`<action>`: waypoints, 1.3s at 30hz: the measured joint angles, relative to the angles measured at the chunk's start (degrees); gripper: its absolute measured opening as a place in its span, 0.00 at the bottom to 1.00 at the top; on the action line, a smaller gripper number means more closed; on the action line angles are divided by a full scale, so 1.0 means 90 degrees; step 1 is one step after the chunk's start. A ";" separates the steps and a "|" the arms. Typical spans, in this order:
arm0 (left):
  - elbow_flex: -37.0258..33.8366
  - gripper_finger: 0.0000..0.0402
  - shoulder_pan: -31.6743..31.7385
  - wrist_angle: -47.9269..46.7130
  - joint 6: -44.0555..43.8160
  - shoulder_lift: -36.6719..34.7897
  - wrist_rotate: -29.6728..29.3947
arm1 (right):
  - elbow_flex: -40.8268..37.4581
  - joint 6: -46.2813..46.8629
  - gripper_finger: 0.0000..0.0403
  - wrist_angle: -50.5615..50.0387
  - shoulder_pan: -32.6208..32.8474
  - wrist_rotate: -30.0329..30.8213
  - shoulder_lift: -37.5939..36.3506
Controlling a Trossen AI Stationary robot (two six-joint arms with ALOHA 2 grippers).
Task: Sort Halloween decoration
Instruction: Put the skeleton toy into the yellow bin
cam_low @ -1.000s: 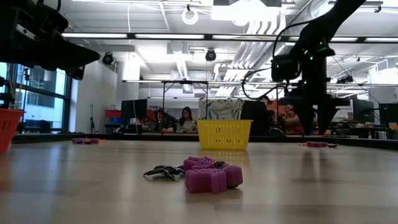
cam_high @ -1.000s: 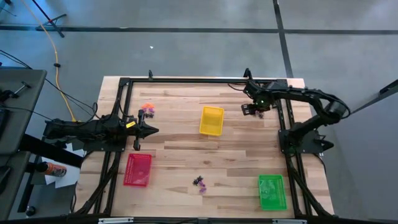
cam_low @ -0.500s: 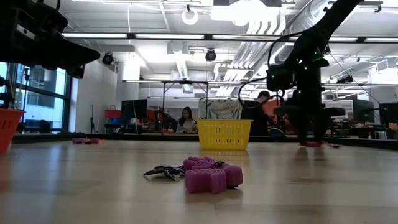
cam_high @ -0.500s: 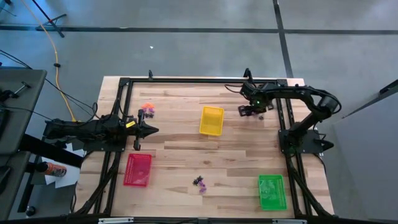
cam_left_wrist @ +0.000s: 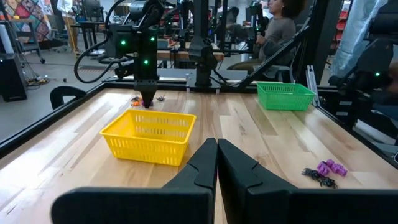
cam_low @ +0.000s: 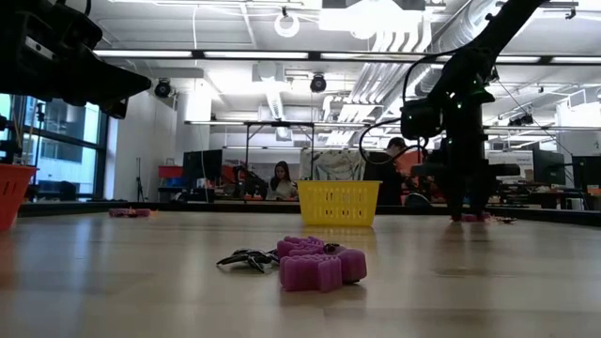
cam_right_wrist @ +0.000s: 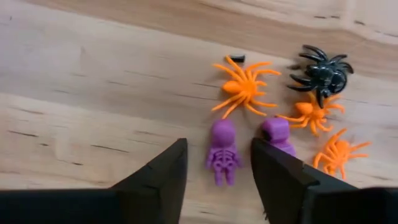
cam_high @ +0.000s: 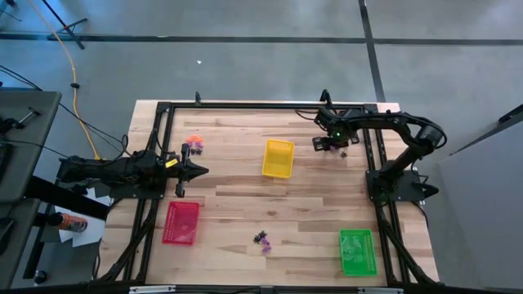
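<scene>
1. High view: the right gripper [cam_high: 328,143] has been lowered onto the far-right cluster of tiny plastic Halloween trinkets [cam_high: 341,152] since a second ago, beside the yellow rectangular plastic tray [cam_high: 278,158]; a pick is judged imminent.
2. Left wrist view: the left gripper [cam_left_wrist: 217,155] is held clenched, waiting.
3. Right wrist view: a small purple plastic skeleton [cam_right_wrist: 222,152] is framed between spread, empty fingers [cam_right_wrist: 163,171], with orange spiders [cam_right_wrist: 241,86] just beyond.

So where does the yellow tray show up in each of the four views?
High view: yellow tray, mid-table, up from centre.
Low view: yellow tray, far across the table, centre.
Left wrist view: yellow tray, beyond the left gripper.
Right wrist view: not in it.
Shared landmark: the right gripper beside it.
</scene>
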 joint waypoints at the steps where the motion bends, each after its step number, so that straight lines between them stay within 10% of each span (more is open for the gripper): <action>1: 0.0000 0.00 0.0000 0.0000 0.0002 -0.0001 0.0000 | 0.0012 0.0002 0.36 0.0002 0.0000 -0.0001 0.0044; 15: 0.0000 0.00 0.0000 0.0633 -0.0648 0.0001 -0.0002 | -0.0045 -0.0356 0.03 -0.0115 0.0005 0.0036 -0.0286; 28: 0.0000 0.00 0.0000 0.1556 -0.2602 -0.0004 -0.1302 | -0.0040 -0.1139 0.01 0.0254 0.0007 -0.0819 -0.2313; 39: 0.1307 0.00 0.0037 0.1881 -0.2220 0.1520 -0.1690 | -0.0030 -0.1866 0.01 0.3345 0.0777 -0.2473 -0.3328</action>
